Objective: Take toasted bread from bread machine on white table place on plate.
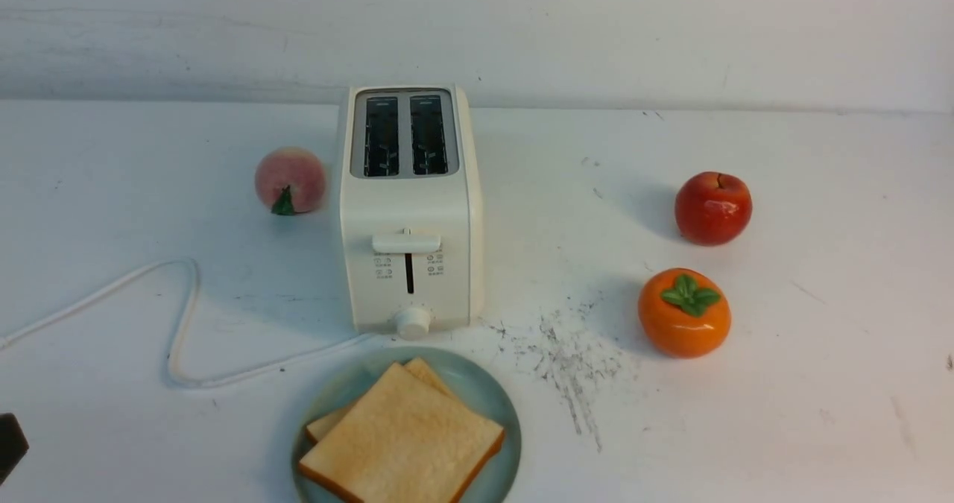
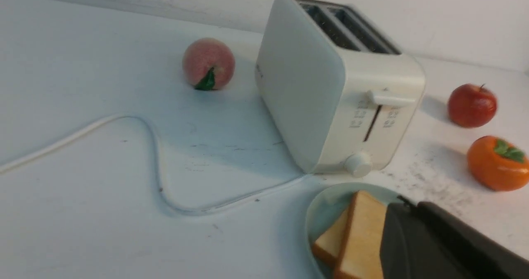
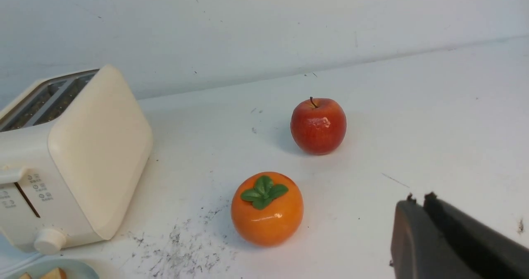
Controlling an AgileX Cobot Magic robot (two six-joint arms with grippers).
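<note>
Writing: small grey icons [image 1: 434, 264] are sitting on either side of the lever slot; too small to read, no brand showing.
Toaster [image 1: 408, 212]: standing upright on the table [image 1: 782, 384], long axis running away from the robot, lever and knob face pointing at the plate; both slots are showing empty.
Bread [image 1: 402, 440]: two slices are lying flat on the plate [image 1: 488, 395], stacked and overlapping, the lower slice [image 1: 426, 375] peeking out toward the toaster; one corner of each is pointing at the toaster.
Plate: sitting just in front of the toaster, rim near the knob.
Cord [image 1: 179, 317]: looping off to the left.
Fruit: peach [image 1: 290, 180] sitting left of the toaster; apple [image 1: 713, 208] and persimmon [image 1: 684, 312] sitting well to the right.
Left gripper [image 2: 409, 204]: fingers pressed together, gripping nothing, hovering by the plate.
Right gripper [image 3: 419, 200]: fingers pressed together, gripping nothing, hovering near the persimmon.
</note>
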